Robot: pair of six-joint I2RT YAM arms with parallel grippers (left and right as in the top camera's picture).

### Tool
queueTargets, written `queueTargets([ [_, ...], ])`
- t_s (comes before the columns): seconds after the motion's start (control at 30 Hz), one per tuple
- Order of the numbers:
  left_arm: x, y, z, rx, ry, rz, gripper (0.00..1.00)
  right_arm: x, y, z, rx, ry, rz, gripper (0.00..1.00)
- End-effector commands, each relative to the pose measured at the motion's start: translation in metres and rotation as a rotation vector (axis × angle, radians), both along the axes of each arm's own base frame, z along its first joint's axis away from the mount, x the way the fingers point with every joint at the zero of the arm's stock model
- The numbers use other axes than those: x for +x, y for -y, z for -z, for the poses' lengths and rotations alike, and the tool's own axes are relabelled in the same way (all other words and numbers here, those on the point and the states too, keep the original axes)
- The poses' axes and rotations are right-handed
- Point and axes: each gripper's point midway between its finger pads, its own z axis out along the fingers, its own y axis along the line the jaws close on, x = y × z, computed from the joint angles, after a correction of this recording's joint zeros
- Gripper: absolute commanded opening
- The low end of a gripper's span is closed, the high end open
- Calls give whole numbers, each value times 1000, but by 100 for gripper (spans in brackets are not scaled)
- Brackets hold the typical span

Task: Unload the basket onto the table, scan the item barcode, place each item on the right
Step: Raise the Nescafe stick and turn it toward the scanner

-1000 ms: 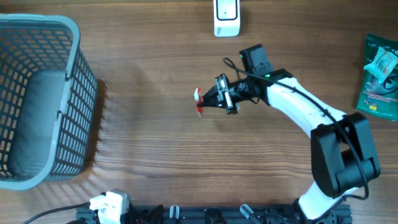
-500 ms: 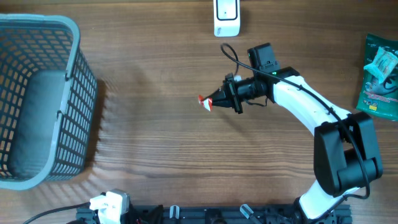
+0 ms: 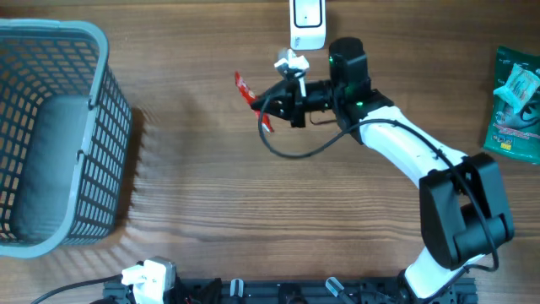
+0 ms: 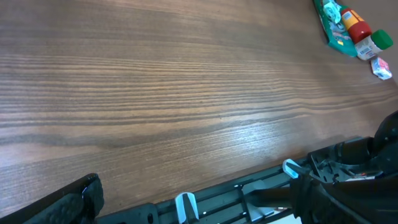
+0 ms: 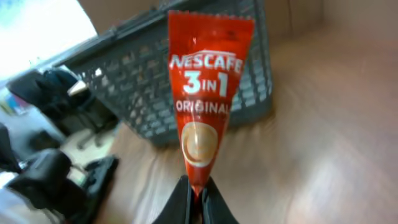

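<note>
Red Nescafe 3in1 sachet (image 5: 202, 99) upright; held aloft

It seems a mock shop checkout in a lab: grey shopping basket (image 3: 114, 143) far left of the claw (image 3: 272, 105), white scanner (image 3: 308, 24) close beyond it, packaged goods (image 3: 515, 101) far right.

We see a brown wooden table (image 3: 211, 194), its grain running from side to side, evenly lit with only soft shadows. In the right wrist view, beyond the table, a bright white patch (image 5: 37, 28) glares at the upper left, perhaps a window. Below it stand blurred dark shapes (image 5: 46, 84), maybe chairs, which we cannot make out.
</note>
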Motion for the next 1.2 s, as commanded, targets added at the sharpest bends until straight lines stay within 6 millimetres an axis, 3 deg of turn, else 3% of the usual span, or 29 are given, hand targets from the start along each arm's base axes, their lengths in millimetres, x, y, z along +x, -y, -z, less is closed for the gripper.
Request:
queueTargets([
  [0.0, 0, 0, -1, -2, 5, 0, 100, 6, -10, -23, -4, 150, 78, 5],
  [0.13, 0, 0, -1, -2, 5, 0, 100, 26, -8, -32, -130, 273, 305, 5],
  [0.2, 0, 0, -1, -2, 5, 0, 100, 40, -3, -46, -205, 423, 456, 5],
  [0.33, 0, 0, -1, -2, 5, 0, 100, 52, -14, -105, -189, 800, 681, 5],
  [0.43, 0, 0, -1, -2, 5, 0, 100, 58, -4, -158, -45, 884, 864, 5],
  [0.53, 0, 0, -1, -2, 5, 0, 100, 52, 5, -197, 91, 965, 936, 5],
  [0.7, 0, 0, -1, -2, 5, 0, 100, 35, 13, -237, 266, 1039, 971, 4],
  [0.77, 0, 0, -1, -2, 5, 0, 100, 17, 10, -253, 355, 1103, 915, 4],
  [0.87, 0, 0, -1, -2, 5, 0, 100, -8, -9, -252, 338, 1335, 758, 5],
  [1.0, 0, 0, -1, -2, 5, 0, 100, -44, -36, -228, 340, 1569, 443, 4],
  [1.1, 0, 0, -1, -2, 5, 0, 100, -75, -41, -187, 368, 1749, 78, 4],
  [1.17, 0, 0, -1, -2, 5, 0, 100, -95, -27, -165, 448, 1788, -146, 4],
])
